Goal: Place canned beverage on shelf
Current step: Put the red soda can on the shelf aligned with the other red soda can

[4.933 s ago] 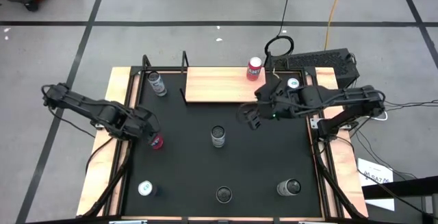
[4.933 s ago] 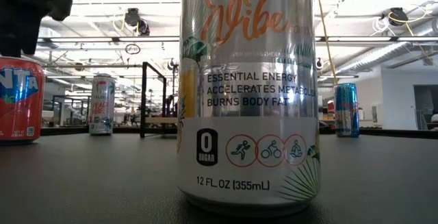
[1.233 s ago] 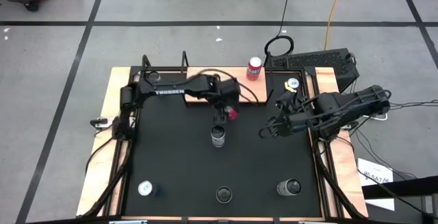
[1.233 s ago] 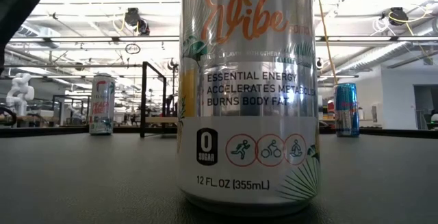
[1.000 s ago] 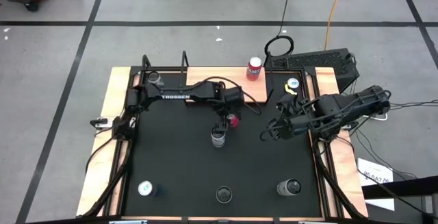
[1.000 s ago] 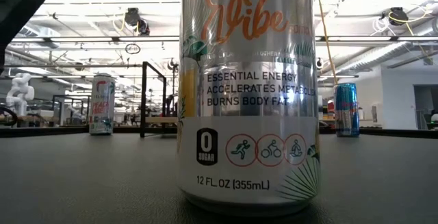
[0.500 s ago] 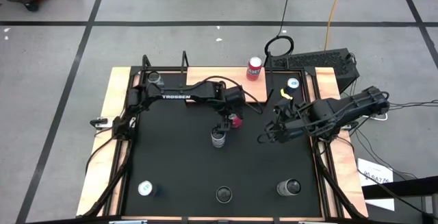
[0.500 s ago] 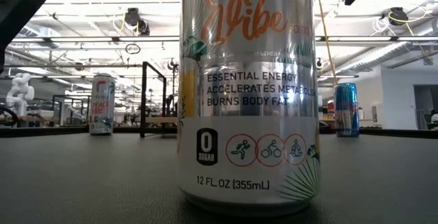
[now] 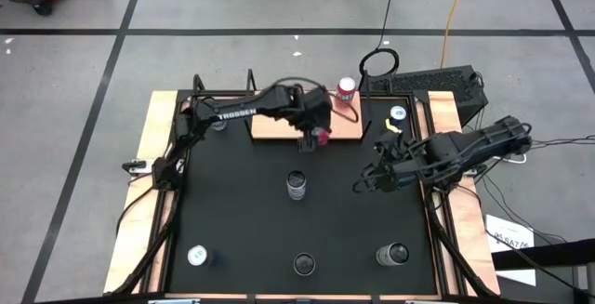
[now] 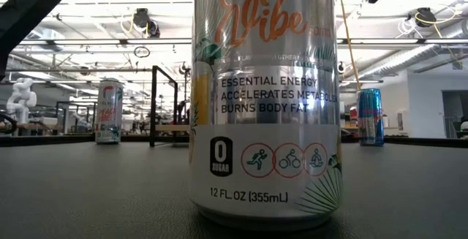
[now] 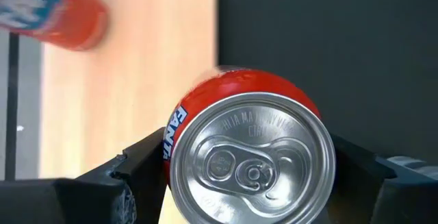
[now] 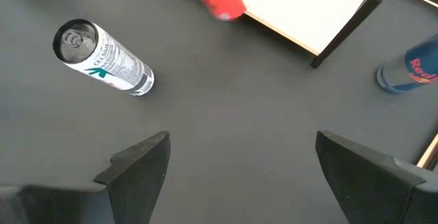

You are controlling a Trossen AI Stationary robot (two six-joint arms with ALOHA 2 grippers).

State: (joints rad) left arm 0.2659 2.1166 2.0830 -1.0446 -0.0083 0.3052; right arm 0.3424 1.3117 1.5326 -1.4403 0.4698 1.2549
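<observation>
My left gripper is shut on a red Fanta can at the near edge of the light-wood shelf, right of its middle. A second red can stands on the shelf's far right corner and also shows in the left wrist view. My right gripper is open and empty above the black mat, right of a silver can. In the right wrist view its fingers stand wide apart over bare mat. My left gripper pinches the red can's side wall just below its top rim between its two fingers, one on each side. The fingers come from above, pointing down. The can is upright, top up, over the shelf's near edge; whether its bottom rests there does not show.
A blue can stands right of the shelf. More cans stand near the mat's front edge; the middle one fills the low view. Another can stands left of the shelf, by the black frame rails.
My left gripper has carried the red can from just beyond the silver can toward the table's far edge, up to the shelf's near edge. It stays shut on the can, which stays upright. My right gripper has kept its place.
</observation>
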